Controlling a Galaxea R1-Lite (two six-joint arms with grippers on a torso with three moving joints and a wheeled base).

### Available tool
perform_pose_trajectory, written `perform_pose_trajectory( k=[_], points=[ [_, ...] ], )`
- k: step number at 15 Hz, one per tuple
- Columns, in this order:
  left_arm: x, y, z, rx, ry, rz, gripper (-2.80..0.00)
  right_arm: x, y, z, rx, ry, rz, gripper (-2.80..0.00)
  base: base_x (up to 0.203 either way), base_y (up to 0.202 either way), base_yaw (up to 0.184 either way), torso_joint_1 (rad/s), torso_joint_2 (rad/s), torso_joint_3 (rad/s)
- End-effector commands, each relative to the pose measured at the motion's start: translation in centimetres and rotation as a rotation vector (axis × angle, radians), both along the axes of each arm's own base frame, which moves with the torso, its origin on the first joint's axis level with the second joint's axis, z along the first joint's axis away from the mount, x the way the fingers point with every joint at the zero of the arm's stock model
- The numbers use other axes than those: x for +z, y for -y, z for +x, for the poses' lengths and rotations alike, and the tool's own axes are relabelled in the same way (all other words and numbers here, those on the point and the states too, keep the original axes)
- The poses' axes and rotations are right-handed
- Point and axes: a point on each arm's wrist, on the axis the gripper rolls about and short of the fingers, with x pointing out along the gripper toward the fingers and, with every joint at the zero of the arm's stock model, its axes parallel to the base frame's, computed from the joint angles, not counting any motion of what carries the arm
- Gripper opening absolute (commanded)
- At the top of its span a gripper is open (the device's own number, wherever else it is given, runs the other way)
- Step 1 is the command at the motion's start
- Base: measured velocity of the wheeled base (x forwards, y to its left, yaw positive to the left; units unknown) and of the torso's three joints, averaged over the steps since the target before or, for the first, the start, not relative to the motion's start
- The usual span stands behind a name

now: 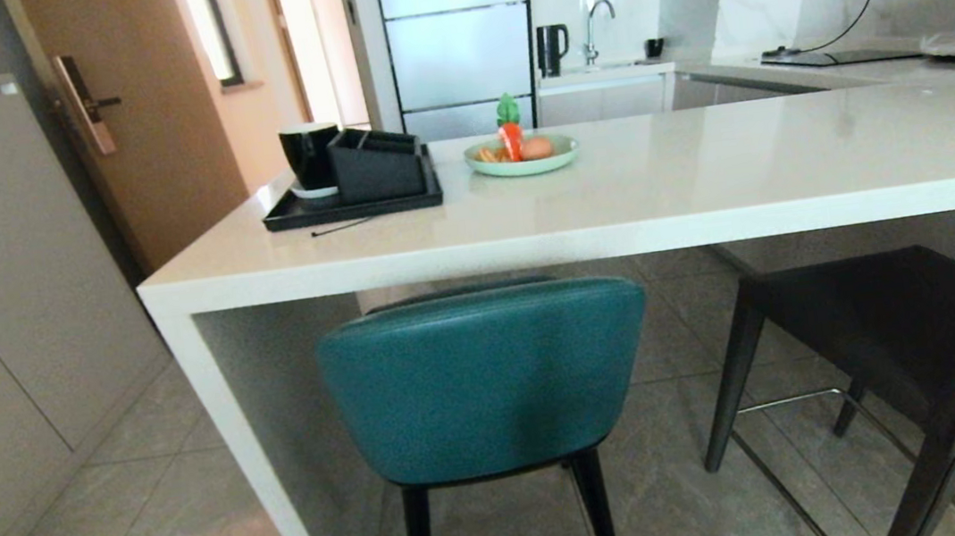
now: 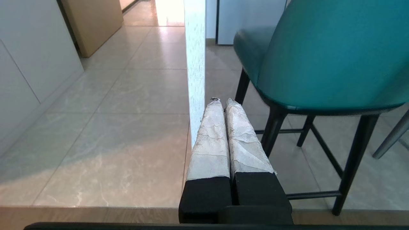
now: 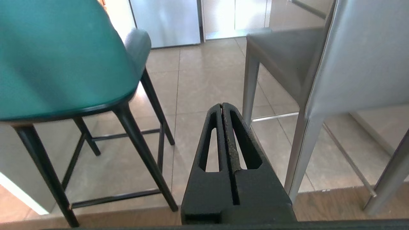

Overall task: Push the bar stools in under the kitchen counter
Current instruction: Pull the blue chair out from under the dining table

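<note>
The left gripper (image 2: 223, 101) hangs low with its two wrapped fingers (image 2: 211, 134) pressed flat together, nothing between them. Straight ahead of its tips stands the white side panel (image 2: 195, 64) of the kitchen counter (image 1: 702, 188); beyond and to the claw's right rises the teal stool (image 2: 332, 54), its thin black legs (image 2: 351, 159) on the tiled floor (image 2: 121, 127), well apart from the fingers.

From above, that teal stool (image 1: 486, 379) sits with its curved back just at the counter's front edge, seat tucked beneath the slab. On the counter top rest a black tray (image 1: 353, 203) with a mug (image 1: 308, 154) and a green plate (image 1: 522, 157) of toy food.

The right gripper (image 3: 222, 105) is also pinched tight on nothing, low, aimed at the floor between the two stools: the teal one to its left, the grey stool (image 3: 361, 60) to its right, touching neither. The grey stool (image 1: 899, 337) stands partly out from the counter, angled, its back toward the near right.
</note>
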Motion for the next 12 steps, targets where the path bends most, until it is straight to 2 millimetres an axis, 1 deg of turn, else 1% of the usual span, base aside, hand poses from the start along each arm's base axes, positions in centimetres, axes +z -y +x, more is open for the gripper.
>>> perform_pose_trajectory(
  k=[1, 6, 7, 9, 12],
  points=[
    [-0.09, 0.00, 0.03, 0.000, -0.005, -0.001, -2.80, -0.08, 0.00, 0.03, 0.000, -0.004, 0.000, -2.80, 0.000, 0.000, 0.000, -0.157, 0.45, 0.281],
    [-0.08, 0.00, 0.03, 0.000, -0.004, 0.001, -2.80, -0.08, 0.00, 0.03, 0.000, -0.004, 0.000, -2.80, 0.000, 0.000, 0.000, -0.141, 0.45, 0.313],
    [-0.09, 0.00, 0.03, 0.000, -0.005, 0.001, -2.80, -0.08, 0.00, 0.03, -0.001, -0.004, 0.000, -2.80, 0.000, 0.000, 0.000, -0.079, 0.29, 0.206],
    [-0.09, 0.00, 0.03, 0.000, -0.005, -0.001, -2.80, -0.08, 0.00, 0.03, 0.000, -0.004, 0.000, -2.80, 0.000, 0.000, 0.000, -0.030, 0.14, 0.101],
    [-0.08, 0.00, 0.03, 0.000, -0.004, -0.001, -2.80, -0.08, 0.00, 0.03, -0.001, -0.004, 0.000, -2.80, 0.000, 0.000, 0.000, -0.005, 0.03, 0.025]
  ],
)
